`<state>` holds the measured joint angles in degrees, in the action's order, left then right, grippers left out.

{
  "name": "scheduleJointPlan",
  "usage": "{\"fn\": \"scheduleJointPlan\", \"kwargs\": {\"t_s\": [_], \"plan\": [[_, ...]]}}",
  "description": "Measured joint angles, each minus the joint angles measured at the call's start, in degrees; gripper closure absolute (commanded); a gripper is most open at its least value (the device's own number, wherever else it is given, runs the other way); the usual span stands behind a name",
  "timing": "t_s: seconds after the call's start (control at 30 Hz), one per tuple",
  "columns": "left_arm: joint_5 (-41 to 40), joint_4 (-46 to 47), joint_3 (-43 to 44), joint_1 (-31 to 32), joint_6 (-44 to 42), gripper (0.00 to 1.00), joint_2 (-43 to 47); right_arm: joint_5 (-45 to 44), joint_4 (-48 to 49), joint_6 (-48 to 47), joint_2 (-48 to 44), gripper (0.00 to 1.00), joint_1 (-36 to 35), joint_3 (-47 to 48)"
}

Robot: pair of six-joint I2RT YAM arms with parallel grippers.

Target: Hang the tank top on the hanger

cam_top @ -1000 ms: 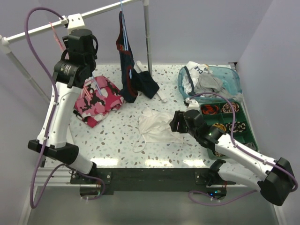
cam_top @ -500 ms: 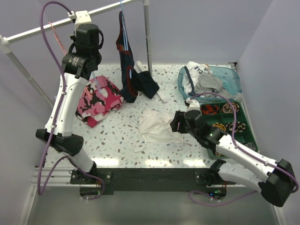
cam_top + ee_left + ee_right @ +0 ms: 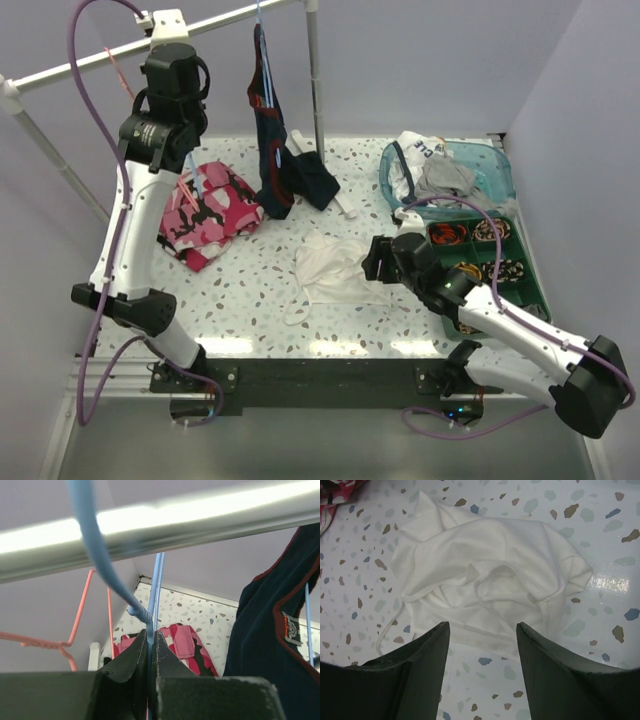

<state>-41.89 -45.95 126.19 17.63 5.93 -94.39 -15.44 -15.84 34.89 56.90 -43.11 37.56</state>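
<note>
The white tank top (image 3: pixel 330 265) lies crumpled on the speckled table, mid-front; it fills the right wrist view (image 3: pixel 485 580). My right gripper (image 3: pixel 372 258) is open and empty, low over the table at the top's right edge, its jaws (image 3: pixel 482 635) spread just short of the fabric. My left gripper (image 3: pixel 180 100) is raised under the rail at the back left, shut on the neck of the light-blue hanger (image 3: pixel 148 625). The hanger's hook curves up in front of the rail (image 3: pixel 200 525). Its lower wires show over the pink garment (image 3: pixel 192 172).
A pink camouflage garment (image 3: pixel 210 210) lies at the back left. A navy garment with red stripes (image 3: pixel 270 130) hangs from the rail. A pink hanger (image 3: pixel 85 610) hangs left of my left gripper. A clear bin of clothes (image 3: pixel 450 170) and a green compartment tray (image 3: pixel 490 260) stand on the right.
My left arm has closed its gripper on the blue hanger and risen a little. The right arm and the tank top have hardly moved.
</note>
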Motion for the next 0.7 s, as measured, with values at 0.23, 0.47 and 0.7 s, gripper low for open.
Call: {"fn": "scheduleJointPlan", "kwargs": {"t_s": [0.23,0.47,0.7], "plan": [[4.22,2.32,-3.32,0.0,-0.63,1.0,5.84,-0.02,0.0,-0.02,0.37,0.4,0.0,0.26],[8.02,4.37,-10.03,0.02,-0.57,1.0,12.5,-0.04,-0.02,-0.02,0.96,0.4,0.0,0.44],[13.18,5.31,-17.35,0.07,-0.33,1.0,17.09,-0.04,-0.02,-0.07,0.96,0.4,0.0,0.48]]}}
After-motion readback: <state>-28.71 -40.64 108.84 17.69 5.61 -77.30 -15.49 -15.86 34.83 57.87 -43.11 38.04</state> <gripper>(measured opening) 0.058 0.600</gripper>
